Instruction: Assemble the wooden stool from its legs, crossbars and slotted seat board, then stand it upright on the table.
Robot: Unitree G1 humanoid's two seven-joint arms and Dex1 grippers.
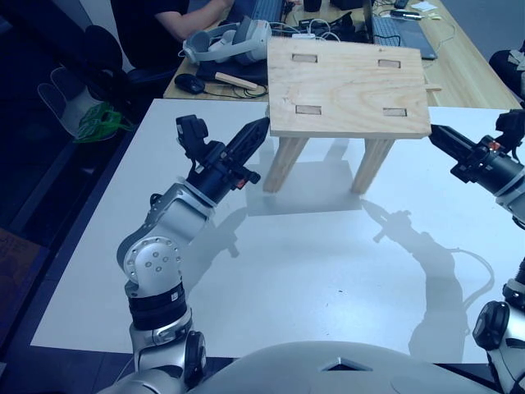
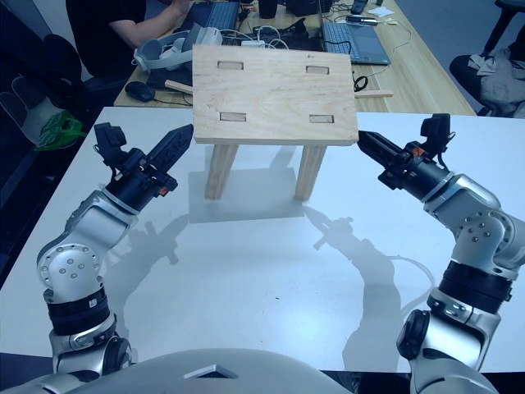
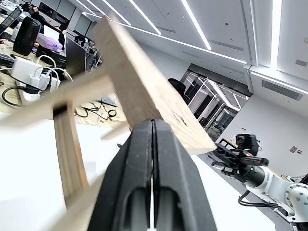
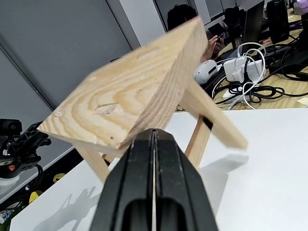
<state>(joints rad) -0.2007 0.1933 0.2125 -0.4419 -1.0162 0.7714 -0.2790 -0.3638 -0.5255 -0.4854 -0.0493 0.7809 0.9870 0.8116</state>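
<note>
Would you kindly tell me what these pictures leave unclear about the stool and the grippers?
- Far legs: eye views, hidden under the seat board.
- Exactly where the left gripper touches the board: left wrist view, the gripper itself covers the contact.
- Likewise the right gripper, right wrist view.
- How deep the legs sit in the slots: eye views, too small.

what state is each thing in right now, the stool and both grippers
wooden stool: assembled, held upright above the white table between the two grippers
left gripper: shut, pressed against the stool, tip by the seat's left front corner
right gripper: shut, pressed against the stool, tip by the seat's right front corner
</note>
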